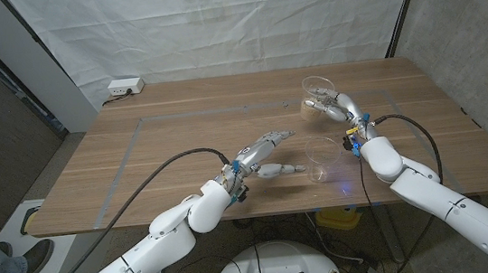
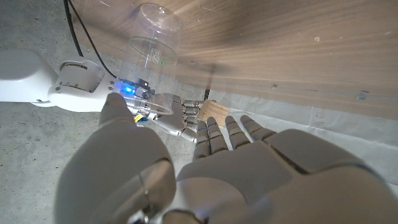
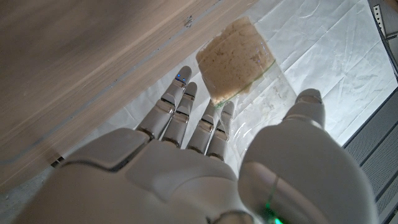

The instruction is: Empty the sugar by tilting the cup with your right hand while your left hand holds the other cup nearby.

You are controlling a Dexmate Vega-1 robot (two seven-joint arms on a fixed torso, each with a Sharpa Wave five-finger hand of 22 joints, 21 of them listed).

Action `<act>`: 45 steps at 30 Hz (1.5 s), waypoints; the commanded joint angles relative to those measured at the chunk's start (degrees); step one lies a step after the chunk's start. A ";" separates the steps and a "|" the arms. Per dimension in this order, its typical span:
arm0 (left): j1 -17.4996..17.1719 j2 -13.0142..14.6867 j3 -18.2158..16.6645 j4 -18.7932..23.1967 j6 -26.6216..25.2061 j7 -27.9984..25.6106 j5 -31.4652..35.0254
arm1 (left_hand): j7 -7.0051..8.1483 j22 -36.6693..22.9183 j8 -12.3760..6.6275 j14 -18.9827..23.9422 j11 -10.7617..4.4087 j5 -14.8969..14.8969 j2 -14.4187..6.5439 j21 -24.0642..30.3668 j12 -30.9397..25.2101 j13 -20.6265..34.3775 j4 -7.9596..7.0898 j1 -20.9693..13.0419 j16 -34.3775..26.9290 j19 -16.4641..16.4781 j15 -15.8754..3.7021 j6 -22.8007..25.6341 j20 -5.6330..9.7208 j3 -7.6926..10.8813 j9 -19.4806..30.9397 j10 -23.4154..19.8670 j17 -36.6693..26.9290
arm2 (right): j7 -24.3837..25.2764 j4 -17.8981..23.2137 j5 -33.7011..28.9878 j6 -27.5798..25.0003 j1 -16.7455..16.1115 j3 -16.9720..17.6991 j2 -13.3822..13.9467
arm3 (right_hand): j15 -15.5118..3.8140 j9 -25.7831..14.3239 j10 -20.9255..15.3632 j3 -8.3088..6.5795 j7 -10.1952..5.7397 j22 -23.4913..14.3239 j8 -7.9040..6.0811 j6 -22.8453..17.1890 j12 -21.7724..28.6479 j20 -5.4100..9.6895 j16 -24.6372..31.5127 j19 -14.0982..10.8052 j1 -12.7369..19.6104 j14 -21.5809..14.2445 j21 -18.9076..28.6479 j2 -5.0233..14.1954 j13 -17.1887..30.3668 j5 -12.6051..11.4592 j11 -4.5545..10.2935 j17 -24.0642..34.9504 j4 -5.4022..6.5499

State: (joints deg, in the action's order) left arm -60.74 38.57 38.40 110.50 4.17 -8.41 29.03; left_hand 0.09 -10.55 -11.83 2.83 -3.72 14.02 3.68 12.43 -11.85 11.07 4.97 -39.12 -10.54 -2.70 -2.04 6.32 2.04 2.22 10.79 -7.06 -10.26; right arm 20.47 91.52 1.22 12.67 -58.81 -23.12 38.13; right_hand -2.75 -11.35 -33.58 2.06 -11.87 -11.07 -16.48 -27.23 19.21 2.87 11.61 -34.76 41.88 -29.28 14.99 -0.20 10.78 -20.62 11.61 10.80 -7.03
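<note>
My right hand (image 1: 339,108) grips a clear plastic cup (image 1: 317,91) above the table's far right and holds it tilted. Light brown sugar (image 3: 236,59) sits packed in the cup's bottom end, between the fingers (image 3: 186,118) and the thumb. A second clear cup (image 1: 322,158), empty, stands upright on the table nearer the front edge. My left hand (image 1: 266,154) is just to its left, fingers spread and stretched toward it, with a small gap between them. In the left wrist view the empty cup (image 2: 155,56) stands beyond my left hand (image 2: 217,168), with the right hand (image 2: 180,121) behind it.
The wooden table (image 1: 180,134) carries a taped rectangle outline. A white power strip (image 1: 125,87) lies at the back left corner before a white backdrop. A person's shoe (image 1: 21,262) is on the floor at the left. Cables run along both arms.
</note>
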 commanded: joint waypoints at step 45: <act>3.92 -6.54 4.91 -8.25 3.06 -0.67 -1.58 | -0.06 -0.12 0.14 -0.57 -0.43 1.04 0.37 -0.62 -0.09 0.37 0.08 -0.40 -0.14 -1.20 -0.25 0.16 1.68 -0.89 0.32 0.03 -0.24 | 0.30 0.80 0.61 0.66 -1.80 0.71 0.74 | -5.92 -0.29 -0.92 0.34 0.21 -0.10 0.51 -1.73 -0.50 0.69 -0.28 -0.28 0.32 -0.93 -0.51 1.12 0.11 0.57 -0.01 0.15 0.37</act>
State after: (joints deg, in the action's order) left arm -57.59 32.95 42.93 103.90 6.15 -9.30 28.69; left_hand 0.20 -10.54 -11.83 2.23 -3.78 14.70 4.03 11.84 -11.89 11.34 4.97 -39.20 -10.54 -3.31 -2.05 6.23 2.03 1.75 10.79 -7.02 -10.26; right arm 20.93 92.11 1.89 13.58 -60.66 -22.36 38.73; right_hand -2.79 -11.32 -34.22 2.30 -11.69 -11.06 -16.07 -28.48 18.77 3.18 11.41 -35.07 41.94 -29.75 14.59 0.28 10.81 -20.18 11.60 10.79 -6.80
